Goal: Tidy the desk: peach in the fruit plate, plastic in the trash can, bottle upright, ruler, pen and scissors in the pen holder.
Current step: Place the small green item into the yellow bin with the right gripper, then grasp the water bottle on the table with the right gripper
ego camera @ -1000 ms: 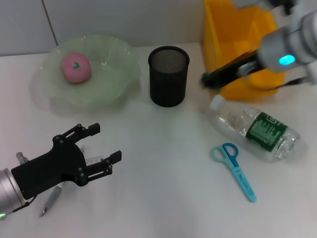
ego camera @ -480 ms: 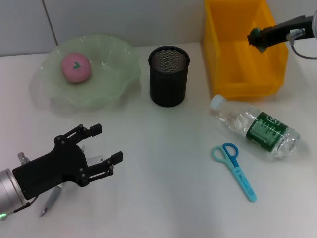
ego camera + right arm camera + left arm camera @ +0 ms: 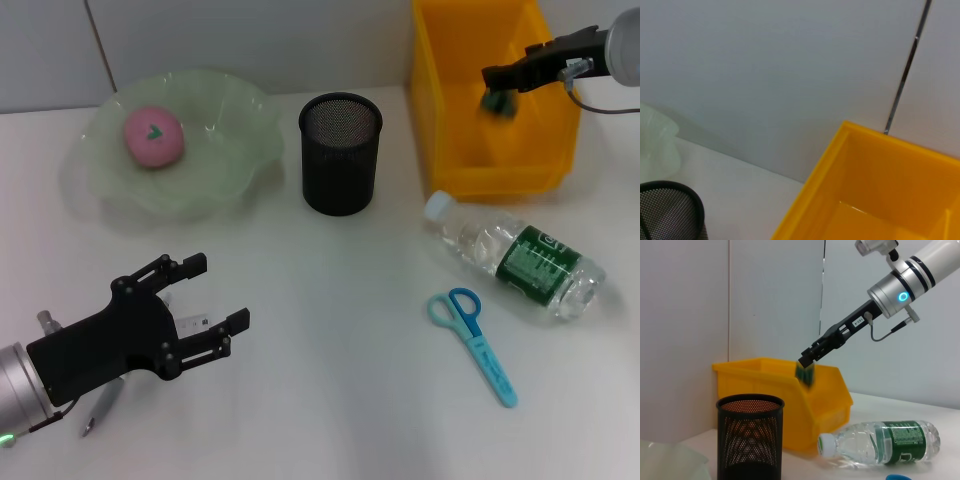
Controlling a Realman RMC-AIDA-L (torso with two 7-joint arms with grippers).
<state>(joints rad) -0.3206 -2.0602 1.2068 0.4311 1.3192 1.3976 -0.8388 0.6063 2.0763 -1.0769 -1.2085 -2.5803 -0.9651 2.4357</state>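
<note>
plastic drop | right end effector (image 3: 497, 90) over yellow bin (image 3: 440, 120) at desk's far right corner, opening, green plastic (image 3: 497, 101) dropping from it | we reckoned release low, inside the walls | left end effector (image 3: 205, 295) spread wide, near-left edge

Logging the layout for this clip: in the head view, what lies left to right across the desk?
Left gripper → peach in the fruit plate → pen holder → scissors → bottle lying on its side; behind it the yellow trash can, right gripper above.

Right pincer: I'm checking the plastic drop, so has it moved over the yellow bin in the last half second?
Yes. The right pincer has shifted across and slightly up, deeper over the yellow bin, with the green plastic dropping from its tip.
</note>
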